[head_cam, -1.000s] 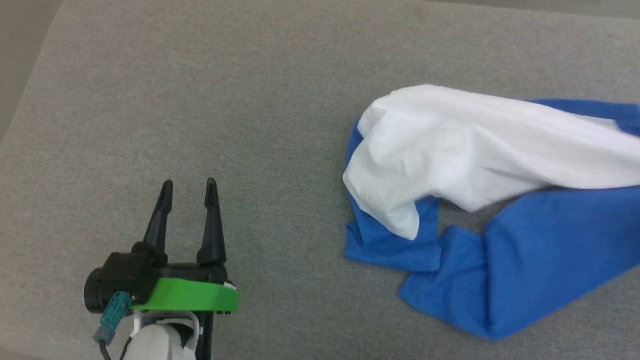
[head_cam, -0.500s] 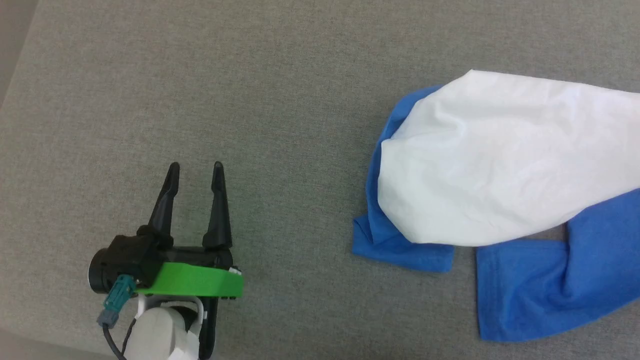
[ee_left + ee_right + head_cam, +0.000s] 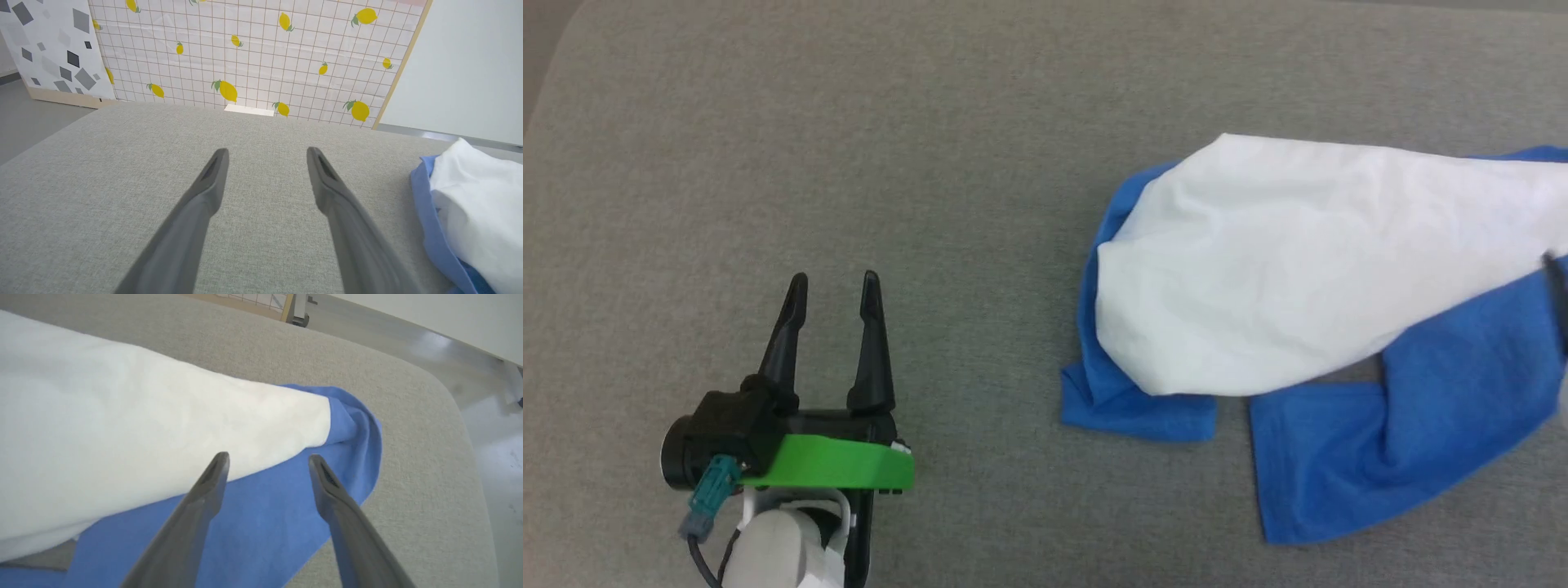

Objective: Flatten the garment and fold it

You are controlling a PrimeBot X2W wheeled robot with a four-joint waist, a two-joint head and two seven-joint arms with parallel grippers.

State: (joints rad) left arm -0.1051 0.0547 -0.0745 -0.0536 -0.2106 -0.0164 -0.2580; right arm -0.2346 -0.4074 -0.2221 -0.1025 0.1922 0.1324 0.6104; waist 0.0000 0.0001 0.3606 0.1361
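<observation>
You have the shirt [image 3: 1282, 269] crumpled at the right of the head view on the grey pad [image 3: 849, 122], light and limp, apt to slide; with left claw [image 3: 834, 278] and right claw [image 3: 268, 456] both spread and empty, pinch a blue edge, seemingly a sleeve hem.

Garment [image 3: 1298, 278] on the padded surface [image 3: 849, 122] at right, fingers [image 3: 872, 343] of the left gripper [image 3: 834, 278] well apart at left.

garment [image 3: 1307, 286] | white body bunched over blue sleeves | crumpled, unfolded | on grey surface
</observation>
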